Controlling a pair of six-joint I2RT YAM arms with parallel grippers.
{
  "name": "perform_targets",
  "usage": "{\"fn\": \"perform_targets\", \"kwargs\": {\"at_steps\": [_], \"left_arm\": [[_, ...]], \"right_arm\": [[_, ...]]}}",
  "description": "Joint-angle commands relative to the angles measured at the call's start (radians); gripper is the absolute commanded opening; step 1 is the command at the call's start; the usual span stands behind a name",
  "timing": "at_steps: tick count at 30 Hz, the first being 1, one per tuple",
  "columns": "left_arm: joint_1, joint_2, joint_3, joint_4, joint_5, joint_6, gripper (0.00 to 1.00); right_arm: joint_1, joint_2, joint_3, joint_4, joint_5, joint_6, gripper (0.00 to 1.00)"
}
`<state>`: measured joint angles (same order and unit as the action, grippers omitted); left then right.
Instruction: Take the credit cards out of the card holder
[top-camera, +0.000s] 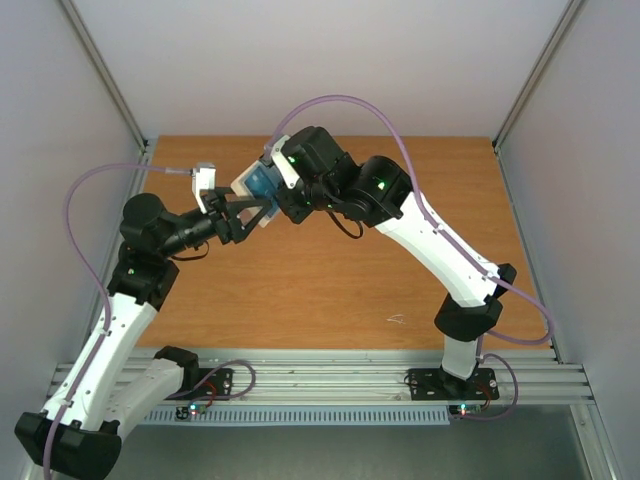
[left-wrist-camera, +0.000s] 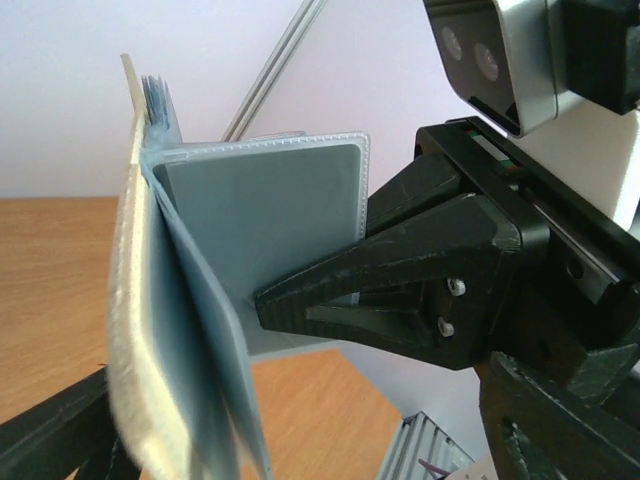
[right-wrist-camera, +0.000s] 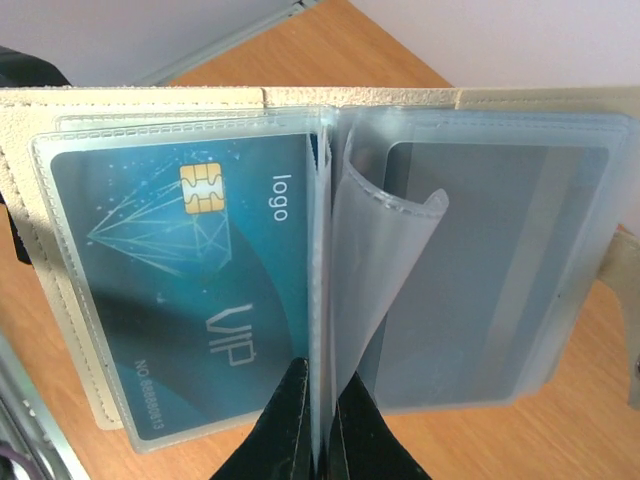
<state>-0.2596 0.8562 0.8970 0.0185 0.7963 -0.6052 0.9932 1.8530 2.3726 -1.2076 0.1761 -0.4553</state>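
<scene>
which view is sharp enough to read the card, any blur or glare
Right wrist: blue card sharp, print legible; curled clear sleeve hazes the right pocket. Left wrist: near edge of card holder blurred. Top external: card too small.

card holder (top-camera: 256, 184) above table (top-camera: 330, 290), between left hand (top-camera: 245, 216) and right hand (right-wrist-camera: 318, 420), card (right-wrist-camera: 190, 285) inside
</scene>
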Motion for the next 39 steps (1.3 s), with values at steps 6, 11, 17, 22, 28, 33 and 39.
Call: {"fn": "perform_targets", "kwargs": {"at_steps": [6,11,17,22,28,33,39], "left_arm": [[0.006,-0.012,-0.008,0.019,-0.016,0.007,0.17],[0.017,-0.021,-0.015,0.014,-0.002,0.007,0.0],[0.022,-0.032,-0.019,-0.013,-0.023,0.015,0.0],[0.024,-0.026,-0.015,-0.013,-0.027,0.041,0.0],[0.024,-0.031,0.005,-0.118,-0.063,0.076,0.0],[0.025,-0.026,0.027,-0.166,-0.108,0.127,0.0],[0.025,-0.023,0.046,-0.095,-0.008,0.178,0.0]], "right_arm": [[0.001,-0.089,-0.005,0.058,-0.082,-0.1,0.01],[-0.026,-0.127,-0.055,0.093,-0.154,-0.091,0.01],[-0.085,-0.175,-0.136,0.106,-0.304,-0.075,0.03],[-0.143,-0.187,-0.165,0.122,-0.248,-0.045,0.3],[-0.179,-0.188,-0.147,0.104,-0.128,-0.064,0.56],[-0.18,-0.186,-0.074,0.022,-0.249,-0.13,0.61],[-0.186,-0.195,-0.071,0.025,-0.983,-0.183,0.55]]}}
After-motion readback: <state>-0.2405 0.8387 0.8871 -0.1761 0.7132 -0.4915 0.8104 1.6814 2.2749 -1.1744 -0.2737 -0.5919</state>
